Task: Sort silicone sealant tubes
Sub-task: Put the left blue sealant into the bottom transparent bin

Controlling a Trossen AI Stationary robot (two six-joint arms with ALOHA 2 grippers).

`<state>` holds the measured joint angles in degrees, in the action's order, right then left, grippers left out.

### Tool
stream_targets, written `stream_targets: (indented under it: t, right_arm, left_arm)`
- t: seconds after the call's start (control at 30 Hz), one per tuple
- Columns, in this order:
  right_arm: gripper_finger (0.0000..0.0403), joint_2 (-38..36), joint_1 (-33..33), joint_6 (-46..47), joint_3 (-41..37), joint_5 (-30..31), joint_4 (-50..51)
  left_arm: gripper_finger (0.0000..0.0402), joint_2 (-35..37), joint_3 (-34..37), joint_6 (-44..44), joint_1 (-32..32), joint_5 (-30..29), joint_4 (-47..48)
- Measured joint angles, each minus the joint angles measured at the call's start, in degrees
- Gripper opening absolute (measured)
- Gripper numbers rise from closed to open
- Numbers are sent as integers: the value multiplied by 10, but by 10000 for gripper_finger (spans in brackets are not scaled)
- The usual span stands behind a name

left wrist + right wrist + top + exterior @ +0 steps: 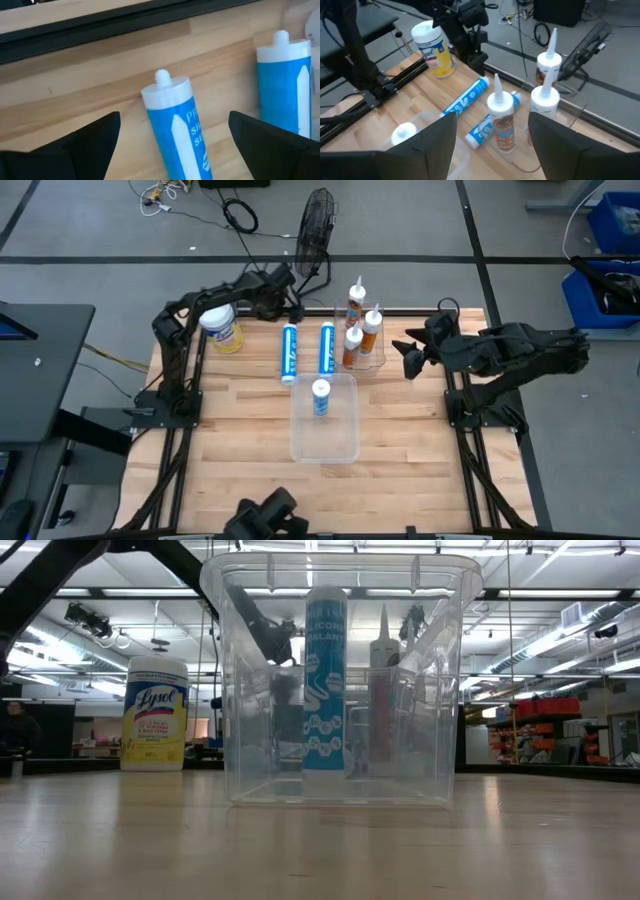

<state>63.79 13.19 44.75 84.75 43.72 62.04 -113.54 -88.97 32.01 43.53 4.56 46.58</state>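
Two blue sealant tubes (289, 352) (326, 348) lie side by side on the wooden table, white caps toward the far edge. A third blue tube (320, 395) stands upright in the clear bin (300, 445). Three orange tubes (358, 330) stand nozzle up in a small clear container (381, 363). My left gripper (175, 117) hangs open over the cap end of the left lying tube (177, 125), one finger on either side, touching nothing. My right gripper (410, 357) waits open in the air at the right, facing the orange tubes (501, 120).
A yellow wipes canister (222, 328) with a white lid stands at the far left, close to my left arm. A black fan (317, 230) stands beyond the far edge. The nearest third of the table (250, 490) is bare wood.
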Motion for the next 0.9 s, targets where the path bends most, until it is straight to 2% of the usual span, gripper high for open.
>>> stream_targets:
  t: [0.9]
  right_arm:
    - [249, 0, -15, 0, 0, -7, 24]
  left_arm:
    - [378, -72, 2, -12, -17, -4, -19]
